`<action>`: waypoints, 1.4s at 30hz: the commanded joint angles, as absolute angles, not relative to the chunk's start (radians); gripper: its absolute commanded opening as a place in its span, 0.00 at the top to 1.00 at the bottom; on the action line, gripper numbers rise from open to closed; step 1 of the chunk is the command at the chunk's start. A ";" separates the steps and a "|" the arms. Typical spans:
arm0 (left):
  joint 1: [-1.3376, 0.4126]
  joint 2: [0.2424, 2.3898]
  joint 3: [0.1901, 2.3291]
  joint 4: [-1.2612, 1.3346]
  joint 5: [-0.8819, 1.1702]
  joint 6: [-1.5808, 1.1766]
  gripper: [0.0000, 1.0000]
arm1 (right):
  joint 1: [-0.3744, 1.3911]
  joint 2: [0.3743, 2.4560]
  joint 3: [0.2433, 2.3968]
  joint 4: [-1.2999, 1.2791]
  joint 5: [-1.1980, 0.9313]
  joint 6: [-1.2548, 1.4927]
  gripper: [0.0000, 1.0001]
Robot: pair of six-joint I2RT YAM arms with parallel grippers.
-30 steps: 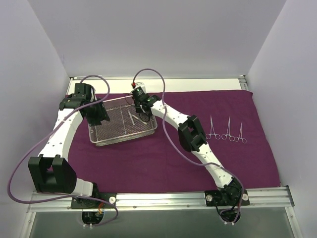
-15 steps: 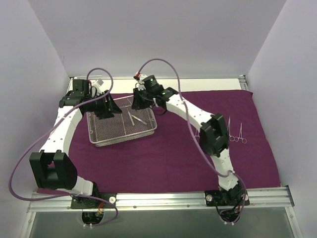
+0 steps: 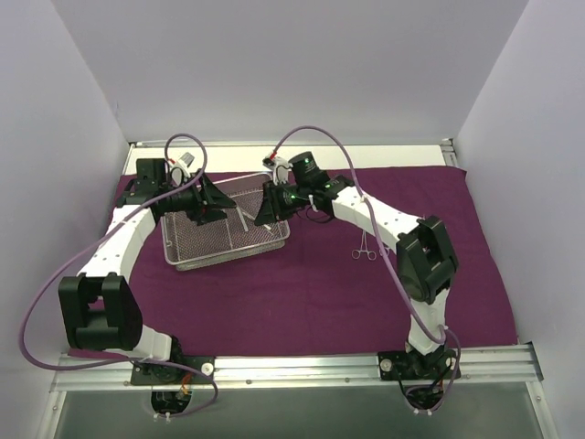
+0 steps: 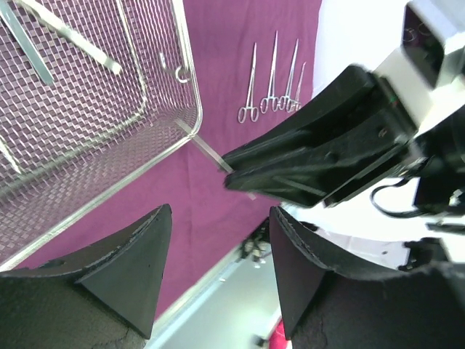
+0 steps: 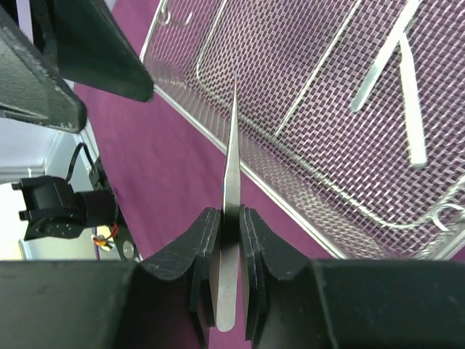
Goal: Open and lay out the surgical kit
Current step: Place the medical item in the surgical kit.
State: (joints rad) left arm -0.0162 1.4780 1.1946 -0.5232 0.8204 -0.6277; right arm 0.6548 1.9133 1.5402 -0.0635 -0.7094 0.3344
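The surgical kit's rectangular silver wire-mesh tray (image 3: 212, 241) sat on spread maroon cloth (image 3: 302, 302). The right gripper (image 5: 229, 218) clenched flat silver tweezers (image 5: 232, 145) over its rim, likely bound beside the scissor-handled forceps (image 4: 272, 80). The left gripper (image 4: 218, 218) gaped empty.

You have on hand:
- cloth wrap (image 3: 302, 297): matt maroon fabric
- wire-mesh tray (image 3: 228, 254): bright, glossy silver metal wire
- tweezers (image 5: 231, 182): smooth polished metal
- forceps (image 3: 364, 247): shiny silver metal
- left gripper fingers (image 4: 134, 273): matt black plastic, grainy edges
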 commanded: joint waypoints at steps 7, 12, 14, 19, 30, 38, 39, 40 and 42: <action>-0.098 1.494 1.221 -0.492 0.720 -0.785 0.42 | 0.710 1.873 1.611 -0.069 -0.700 0.305 1.00; -0.129 1.523 1.259 -0.589 0.657 -0.804 0.42 | 0.733 1.873 1.641 -0.110 -0.641 0.278 1.00; -0.132 1.525 1.278 -0.638 0.632 -0.796 0.42 | 0.736 1.867 1.640 -0.115 -0.624 0.272 1.00; -0.133 1.525 1.289 -0.660 0.603 -0.799 0.45 | 0.752 1.864 1.641 -0.130 -0.604 0.253 1.00; -0.181 1.588 1.385 -0.735 0.542 -0.781 0.98 | 0.776 1.908 1.712 -0.175 -0.585 0.230 1.00; -0.199 1.605 1.459 -0.919 0.381 -0.776 0.98 | 0.827 1.999 1.928 -0.474 -0.355 0.129 0.66; -0.207 1.608 1.466 -0.929 0.370 -0.776 0.98 | 0.836 2.008 1.939 -0.504 -0.318 0.117 0.65; -0.210 1.611 1.482 -0.942 0.358 -0.781 0.98 | 0.860 2.011 1.942 -0.509 -0.278 0.114 0.64; -0.213 1.608 1.485 -0.959 0.334 -0.791 0.98 | 0.876 2.013 1.940 -0.525 -0.233 0.107 0.64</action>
